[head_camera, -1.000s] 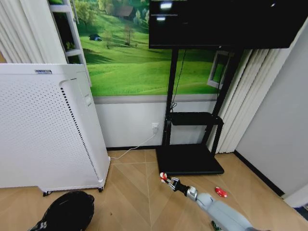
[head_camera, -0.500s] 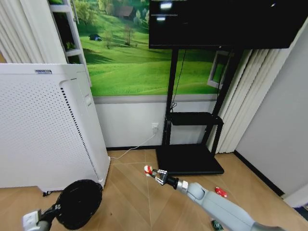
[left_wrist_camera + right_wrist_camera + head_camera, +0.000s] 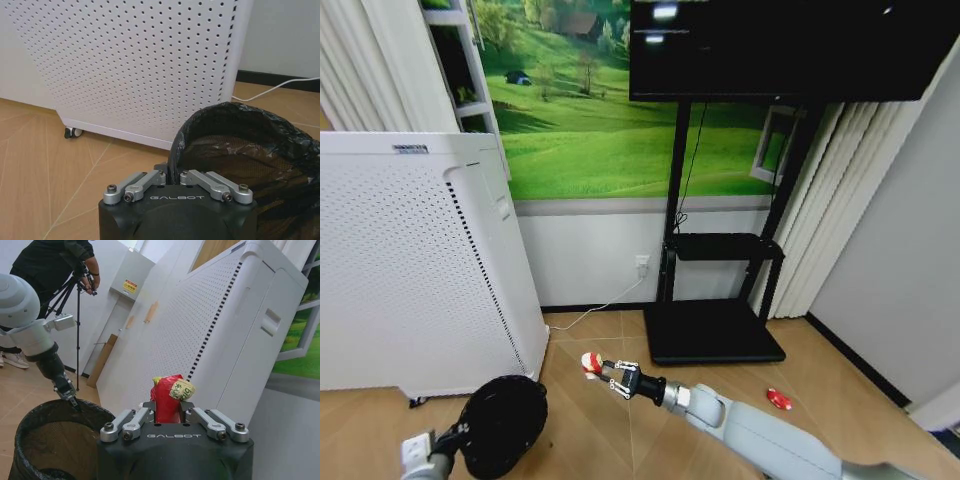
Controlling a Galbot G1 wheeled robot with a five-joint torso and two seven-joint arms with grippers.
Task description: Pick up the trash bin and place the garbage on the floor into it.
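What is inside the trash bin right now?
The trash bin shows its black bag liner and nothing else; its bottom is hidden. The wrapper is in the right tool.

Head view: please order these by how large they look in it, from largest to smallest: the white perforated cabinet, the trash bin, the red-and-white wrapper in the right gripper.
1. White perforated cabinet, by far the largest.
2. Trash bin, held at its rim by the left gripper.
3. Red-and-white wrapper, tiny, pinched in the right gripper.
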